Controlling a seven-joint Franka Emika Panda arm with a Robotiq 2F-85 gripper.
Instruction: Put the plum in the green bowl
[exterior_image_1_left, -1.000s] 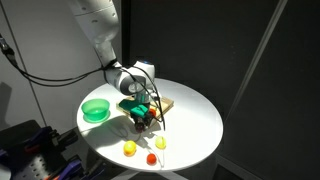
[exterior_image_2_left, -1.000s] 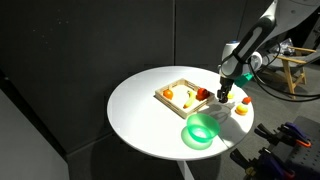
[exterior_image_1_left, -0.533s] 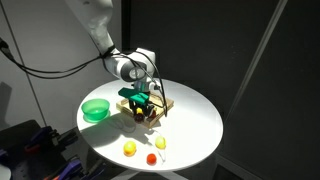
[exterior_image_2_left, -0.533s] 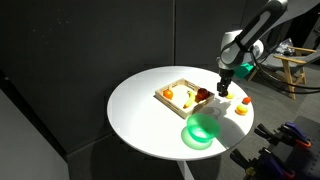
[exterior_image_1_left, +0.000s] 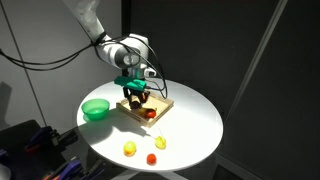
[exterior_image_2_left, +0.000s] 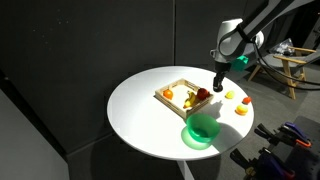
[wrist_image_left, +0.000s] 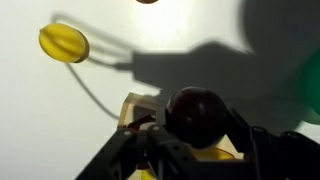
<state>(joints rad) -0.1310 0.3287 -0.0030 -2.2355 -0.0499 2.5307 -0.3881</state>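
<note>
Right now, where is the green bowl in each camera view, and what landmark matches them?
In an exterior view: green bowl left of the wooden tray.
In an exterior view: green bowl just below the tray, lower centre-right.
Wrist view: blurred green patch at the right edge, probably it.
Shared landmark: the wooden tray, in both exterior views.

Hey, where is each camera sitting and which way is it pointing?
Exterior view: raised beside the round table, looking down; green bowl left in picture; arm enters upper left.
Exterior view: raised, another side; bowl nearest the camera; arm enters upper right.
Wrist view: looks down past the gripper holding the plum.
Both exterior views share table, bowl, wooden tray, arm.
</note>
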